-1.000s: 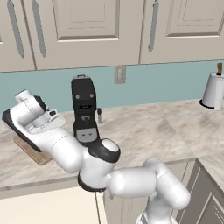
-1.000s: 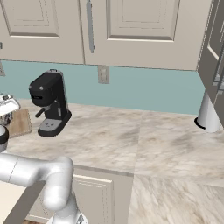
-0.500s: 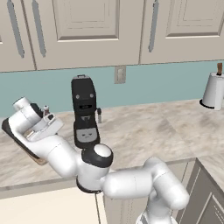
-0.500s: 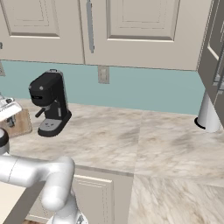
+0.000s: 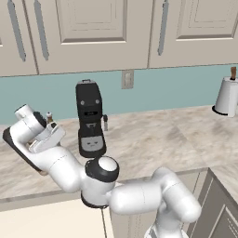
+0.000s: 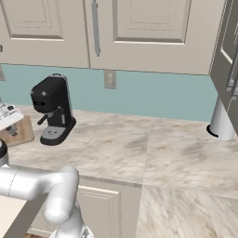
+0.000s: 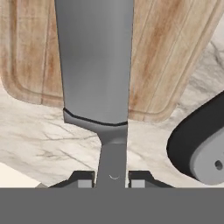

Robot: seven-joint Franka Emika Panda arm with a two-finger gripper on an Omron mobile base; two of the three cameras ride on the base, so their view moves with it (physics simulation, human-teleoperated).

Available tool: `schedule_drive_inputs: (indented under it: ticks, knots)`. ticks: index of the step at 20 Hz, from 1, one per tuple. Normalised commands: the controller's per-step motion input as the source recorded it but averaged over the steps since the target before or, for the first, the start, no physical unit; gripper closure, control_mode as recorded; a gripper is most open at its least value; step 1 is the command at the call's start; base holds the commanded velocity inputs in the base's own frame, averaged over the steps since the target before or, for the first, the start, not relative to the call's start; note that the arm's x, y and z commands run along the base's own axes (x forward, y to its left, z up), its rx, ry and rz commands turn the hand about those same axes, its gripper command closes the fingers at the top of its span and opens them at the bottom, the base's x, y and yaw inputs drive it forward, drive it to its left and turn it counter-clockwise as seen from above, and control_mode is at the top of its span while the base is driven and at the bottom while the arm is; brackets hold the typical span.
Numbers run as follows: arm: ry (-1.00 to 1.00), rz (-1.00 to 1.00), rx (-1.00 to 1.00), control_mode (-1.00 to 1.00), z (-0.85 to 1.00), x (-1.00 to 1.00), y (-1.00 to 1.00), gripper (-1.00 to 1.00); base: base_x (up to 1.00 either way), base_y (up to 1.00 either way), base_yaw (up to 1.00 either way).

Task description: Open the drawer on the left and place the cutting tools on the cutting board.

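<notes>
Hand view: gripper [image 7: 112,180] pinches the grey-bladed knife [image 7: 95,65] above the grained wooden cutting board [image 7: 170,52].

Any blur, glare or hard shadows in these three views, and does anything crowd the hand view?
Left base view: sharp, flat light, no glare, soft shading under the coffee machine. Right base view: equally even and clear. Hand view: the knife, held in the shut pincer, looms large over the board; edges stay crisp.

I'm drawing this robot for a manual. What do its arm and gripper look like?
The arm is glossy white, built of thick rounded tube segments, with black bands at the joints and a white cap on one joint. The gripper has two small dark finger tips with pale grey square pads. No cables or markings show.
</notes>
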Motion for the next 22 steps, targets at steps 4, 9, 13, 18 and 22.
schedule_drive_inputs:
  ticks: [4, 9, 13, 18, 22]
  knots:
    - [0.00, 0.01, 0.10, -1.00, -0.16, 0.11, -0.07, 1.00, 0.00, 0.00, 0.00]
    - [0.00, 0.00, 0.10, -1.00, -0.17, 0.00, -0.01, 1.00, 0.00, 0.00, 0.00]
    - [0.00, 0.00, 0.08, -1.00, -0.17, 0.01, 0.00, 1.00, 0.00, 0.00, 0.00]
    - [0.00, 0.00, 0.05, -1.00, -0.07, 0.24, 0.00, 1.00, 0.00, 0.00, 0.00]
    - [0.00, 0.00, 0.03, -1.00, 0.00, 0.35, 0.00, 1.00, 0.00, 0.00, 0.00]
